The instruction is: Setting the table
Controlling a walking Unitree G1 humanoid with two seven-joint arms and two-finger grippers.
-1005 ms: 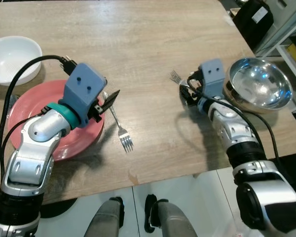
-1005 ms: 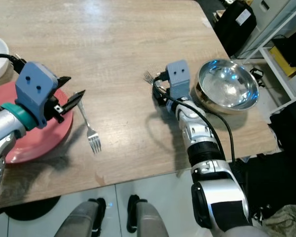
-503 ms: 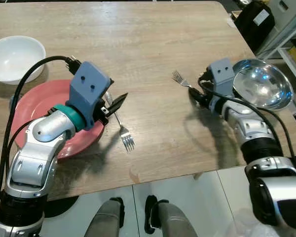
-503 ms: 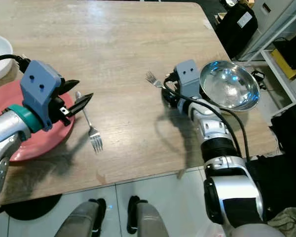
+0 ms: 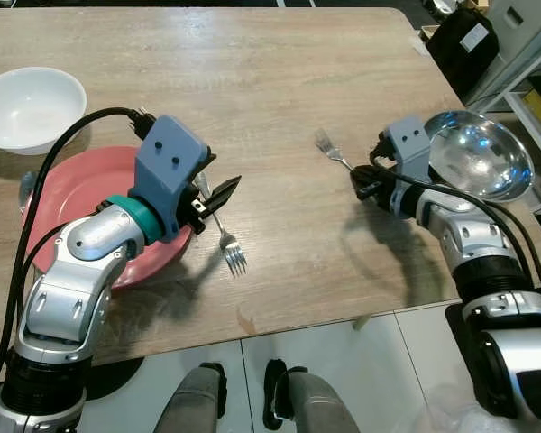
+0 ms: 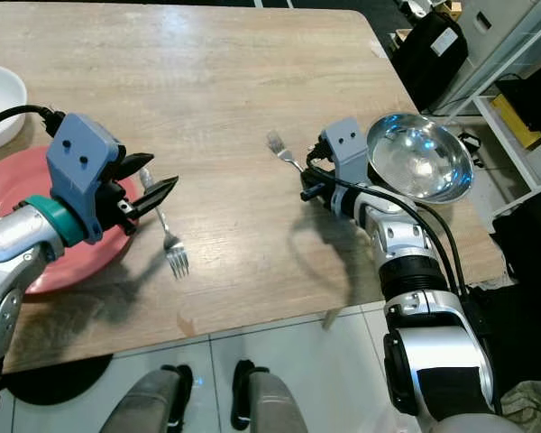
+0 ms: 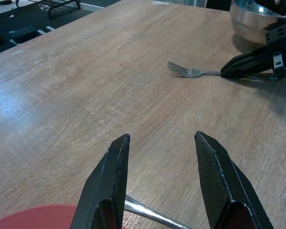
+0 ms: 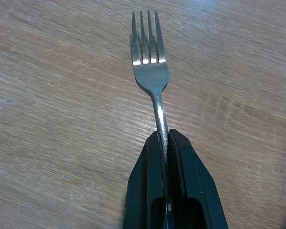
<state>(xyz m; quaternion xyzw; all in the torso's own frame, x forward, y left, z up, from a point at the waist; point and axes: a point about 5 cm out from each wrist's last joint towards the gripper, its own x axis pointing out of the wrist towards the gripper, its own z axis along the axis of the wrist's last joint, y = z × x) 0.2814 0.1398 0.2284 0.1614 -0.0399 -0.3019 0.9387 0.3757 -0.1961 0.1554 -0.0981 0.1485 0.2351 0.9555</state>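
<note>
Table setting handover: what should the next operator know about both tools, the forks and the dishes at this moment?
Right tool: shut on a fork beside the steel bowl.
Left tool: open, over the second fork, which lies on the table beside the red plate.
White bowl sits behind the plate.
Done: plate, bowls and one fork laid out.
Left: probably placing the held fork.

Count on the table [image 5: 279,81]: two forks, one [image 5: 220,228] beside the plate, one [image 8: 152,71] near the metal bowl. One pink plate [image 5: 68,194]. Two bowls: one white [image 5: 25,106], one steel [image 5: 487,155]. Two grippers were in view, left [image 5: 218,197] and right [image 5: 364,183]. One black bag [image 5: 469,41] sat off the far corner.
</note>
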